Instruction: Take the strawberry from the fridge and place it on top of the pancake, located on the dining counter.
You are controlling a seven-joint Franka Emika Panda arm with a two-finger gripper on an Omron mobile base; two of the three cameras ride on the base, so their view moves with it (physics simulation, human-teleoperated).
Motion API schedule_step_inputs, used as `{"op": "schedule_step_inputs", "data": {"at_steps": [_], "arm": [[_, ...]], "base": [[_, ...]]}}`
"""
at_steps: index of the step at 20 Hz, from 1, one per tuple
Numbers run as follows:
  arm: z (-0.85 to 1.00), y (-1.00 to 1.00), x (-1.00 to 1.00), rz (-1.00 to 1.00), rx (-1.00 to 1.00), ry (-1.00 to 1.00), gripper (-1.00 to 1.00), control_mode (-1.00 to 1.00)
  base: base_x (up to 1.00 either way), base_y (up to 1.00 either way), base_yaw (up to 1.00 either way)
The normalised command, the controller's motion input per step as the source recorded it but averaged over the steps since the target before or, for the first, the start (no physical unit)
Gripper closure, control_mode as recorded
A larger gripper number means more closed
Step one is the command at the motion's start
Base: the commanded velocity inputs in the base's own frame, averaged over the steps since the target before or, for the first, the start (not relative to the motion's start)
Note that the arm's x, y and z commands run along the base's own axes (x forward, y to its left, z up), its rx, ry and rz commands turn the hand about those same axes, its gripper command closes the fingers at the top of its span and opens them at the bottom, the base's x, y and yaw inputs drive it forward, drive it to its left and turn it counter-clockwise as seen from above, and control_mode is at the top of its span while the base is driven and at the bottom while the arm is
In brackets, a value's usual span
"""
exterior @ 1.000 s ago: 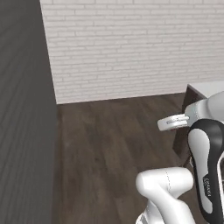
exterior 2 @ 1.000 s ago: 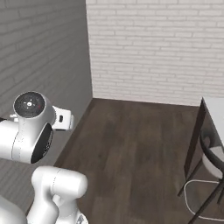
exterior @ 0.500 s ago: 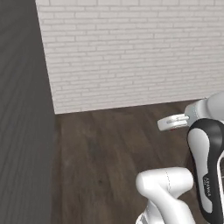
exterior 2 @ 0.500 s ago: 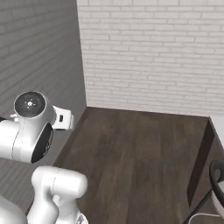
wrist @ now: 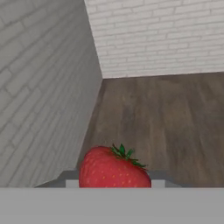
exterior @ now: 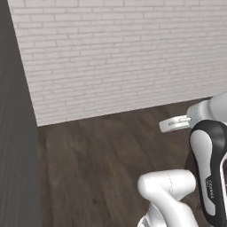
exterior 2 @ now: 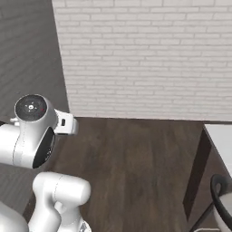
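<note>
Strawberry: the red strawberry [wrist: 114, 168] sits at the bottom middle of the hand view, right up close.
Strawberry and jaws: it sits between the two fingers; a grey bit of a finger [wrist: 68, 177] shows on its left and another on its right, both touching it.
Gripper: the gripper [wrist: 114, 183] is closed around the strawberry and holds it up off the floor.
Which way it points: the green leaves are at the upper right of the berry. Its long side runs left to right across the frame, a little tilted. The tip is hidden, so I cannot tell where it points.
Floor: dark wood floor [wrist: 175, 118] lies far below the berry.
Walls: a white brick wall [exterior: 115, 53] fills the top of both base views.
Counter: a white counter [exterior 2: 222, 145] corner shows at the right edge of the right base view.
</note>
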Motion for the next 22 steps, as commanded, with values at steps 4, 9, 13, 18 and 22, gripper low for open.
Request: {"op": "schedule_step_inputs", "data": {"at_steps": [4,9,13,18,22], "arm": [[0.0,0.0,0.0,0.0,0.0,0.0,1.0,1.0],[0.0,0.0,0.0,0.0,0.0,0.0,1.0,1.0],[0.0,0.0,0.0,0.0,0.0,0.0,1.0,1.0],[0.0,0.0,0.0,0.0,0.0,0.0,1.0,1.0],[0.0,0.0,0.0,0.0,0.0,0.0,1.0,1.0]], "base": [[0.35,0.0,-0.42],[0.2,0.0,-0.49],[0.11,0.0,-0.53],[0.05,0.0,-0.55],[0.0,-0.01,-0.55]]}}
